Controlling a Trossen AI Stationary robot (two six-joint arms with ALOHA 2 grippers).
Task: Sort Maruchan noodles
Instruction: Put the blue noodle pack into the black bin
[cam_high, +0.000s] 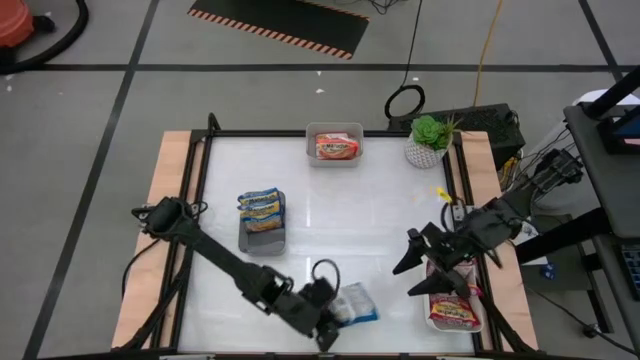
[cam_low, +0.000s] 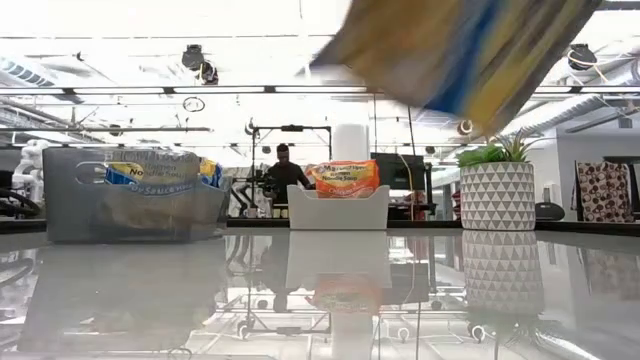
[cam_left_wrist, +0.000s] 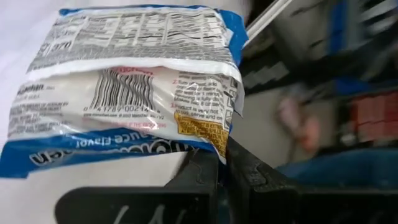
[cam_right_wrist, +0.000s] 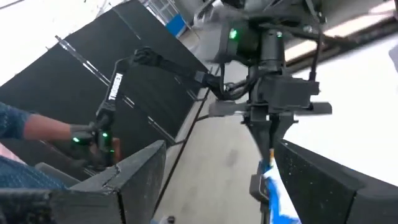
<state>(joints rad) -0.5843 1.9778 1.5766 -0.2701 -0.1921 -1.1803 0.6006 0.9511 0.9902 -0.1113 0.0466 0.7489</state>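
Note:
A blue-silver Maruchan noodle packet (cam_high: 356, 303) hangs above the table's near edge, with my left gripper (cam_high: 330, 318) shut on it. In the low view it shows as a blurred blue-and-yellow packet (cam_low: 470, 50) high up. More blue packets (cam_high: 262, 205) lie in a grey tray (cam_high: 262, 240) at left centre. An orange packet (cam_high: 336, 146) lies in a white tray (cam_high: 335, 131) at the far edge, and a maroon packet (cam_high: 455, 312) in a tray (cam_high: 480, 322) at the near right. Above that tray my right gripper (cam_high: 410, 280) stands open, nothing between its fingers. My left gripper pinches the packet by its edge near one corner (cam_left_wrist: 214, 142), beside the yellow patch, between its two shut fingers (cam_left_wrist: 205, 177). The packet sticks out past the fingertips with its barcode side toward the wrist camera. It is lifted clear of the table.
A potted plant (cam_high: 430, 140) in a white patterned pot stands at the far right corner. A black frame (cam_high: 300, 133) rims the white table. A person (cam_low: 283, 172) sits in the room beyond the far edge. The table's middle (cam_high: 350, 230) is bare.

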